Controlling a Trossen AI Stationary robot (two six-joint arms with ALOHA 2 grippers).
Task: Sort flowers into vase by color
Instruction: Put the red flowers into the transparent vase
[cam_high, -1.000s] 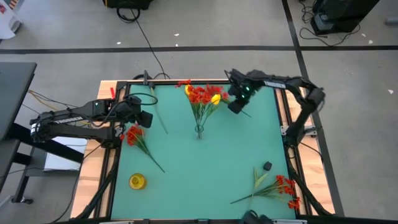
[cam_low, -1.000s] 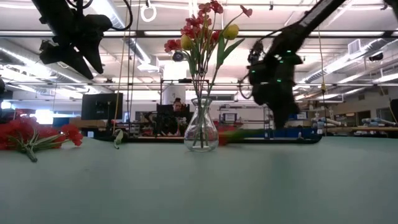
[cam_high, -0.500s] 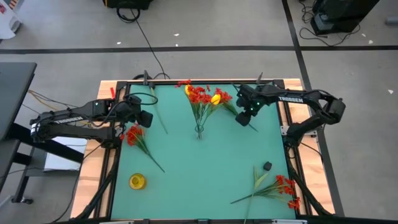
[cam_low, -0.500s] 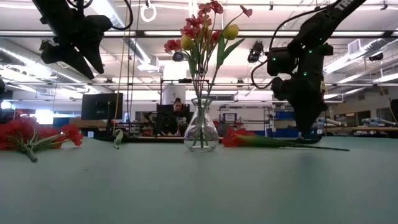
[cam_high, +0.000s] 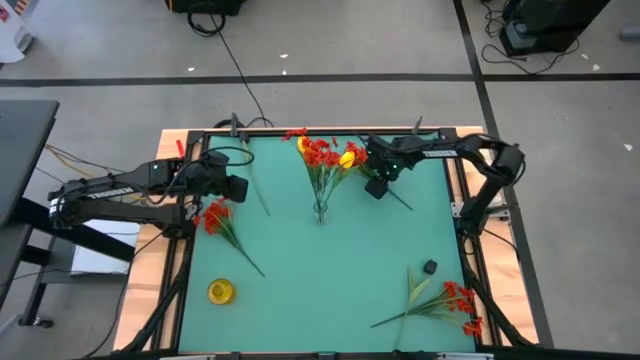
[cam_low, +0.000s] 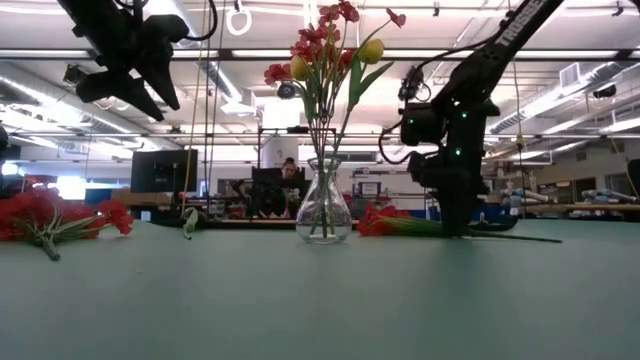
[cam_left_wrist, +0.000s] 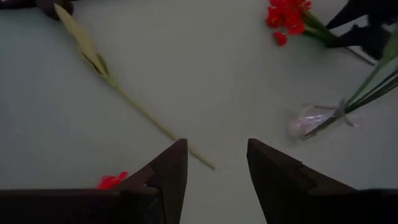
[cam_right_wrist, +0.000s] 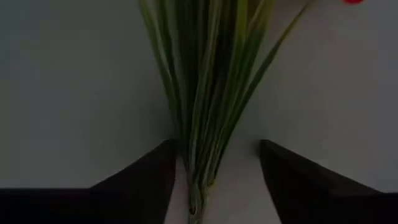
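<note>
A clear glass vase (cam_high: 320, 211) (cam_low: 324, 210) stands mid-table, holding red and yellow flowers (cam_high: 326, 156). Right of it a red sprig (cam_low: 380, 221) lies flat on the mat, its green stem (cam_high: 399, 198) running toward the right edge. My right gripper (cam_high: 378, 186) (cam_low: 455, 226) points down over that stem, open. The bundled stem (cam_right_wrist: 202, 124) passes between its fingers, which stand on either side of it. My left gripper (cam_high: 239, 189) (cam_left_wrist: 216, 146) waits open, high above the left side.
A red sprig (cam_high: 216, 218) and a bare green stem (cam_high: 253, 182) lie at the left. A round yellow object (cam_high: 221, 291) is at the near left. More red sprigs (cam_high: 452, 299) and a small dark object (cam_high: 429, 267) lie at the near right.
The red sprig, which was at my right gripper's fingers just above the mat, has come to lie flat on it. My right gripper swung toward the right edge, then came back toward the vase and sank over the sprig's stem.
</note>
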